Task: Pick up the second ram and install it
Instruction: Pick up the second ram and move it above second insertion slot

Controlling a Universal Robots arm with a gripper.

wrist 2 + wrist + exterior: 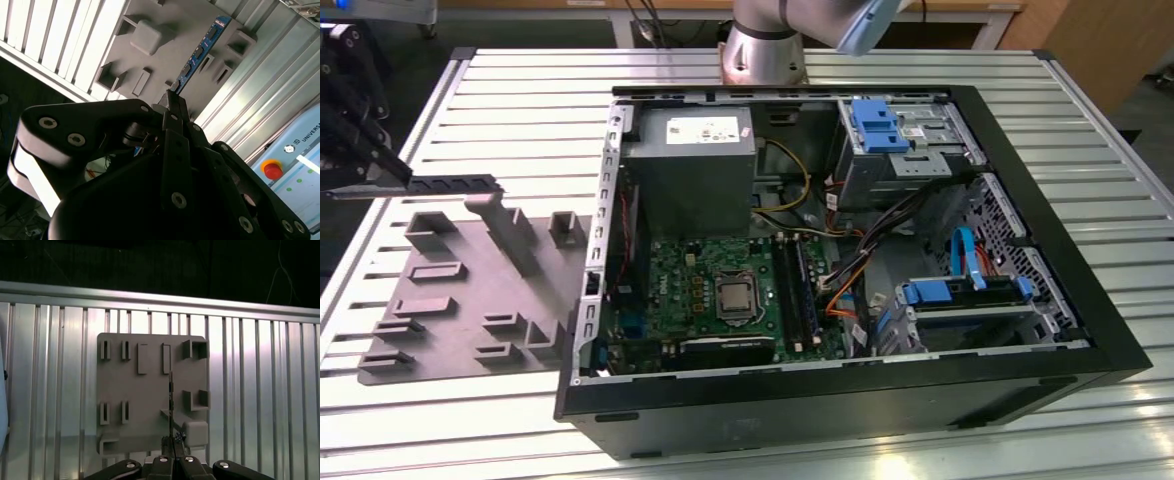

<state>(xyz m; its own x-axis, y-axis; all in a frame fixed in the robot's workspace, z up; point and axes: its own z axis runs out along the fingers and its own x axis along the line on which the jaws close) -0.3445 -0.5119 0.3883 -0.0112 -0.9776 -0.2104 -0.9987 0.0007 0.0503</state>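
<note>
My gripper (172, 96) is shut on one end of the second ram (201, 49), a long blue stick with dark chips that juts out past the fingertips. It hangs above the grey moulded tray (162, 57). In the first wrist view the ram (170, 400) shows edge-on as a thin line over the tray (145, 395), rising from the gripper (172, 441). In the exterior view the gripper (403, 182) is at the far left, holding the ram (454, 184) level above the tray's (454, 300) far end. The green motherboard (707, 290) lies inside the open computer case.
The open black case (854, 395) fills the middle and the exterior view's right of the slatted metal table (520, 90). Inside are a grey power supply (687, 160), blue drive brackets (881, 125) and loose cables (847, 290). The arm's base (761, 45) stands behind the case.
</note>
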